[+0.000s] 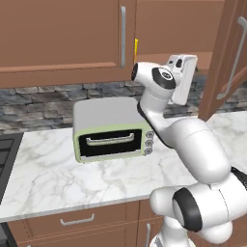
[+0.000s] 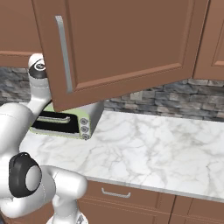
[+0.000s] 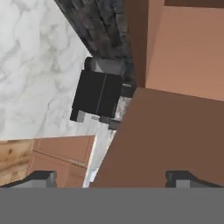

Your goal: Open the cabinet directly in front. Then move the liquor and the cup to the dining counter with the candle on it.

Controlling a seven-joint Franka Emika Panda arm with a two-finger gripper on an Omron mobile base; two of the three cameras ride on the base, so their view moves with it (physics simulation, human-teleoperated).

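A white marble counter point(image 1: 53, 164) carries a pale green toaster oven point(image 1: 112, 130) near the stone backsplash.

My arm point(image 1: 193, 144) is glossy white with dark joints. The cabinet point(image 2: 127, 43) is warm brown wood with a silver bar handle point(image 2: 64, 52); a thin yellow sliver point(image 1: 136, 49) shows at its door edge. The toaster oven point(image 1: 112, 129) is pale green with a grey top and black door. The countertop point(image 2: 144, 144) is white marble veined grey, and the backsplash point(image 1: 38, 101) is mottled grey stone.
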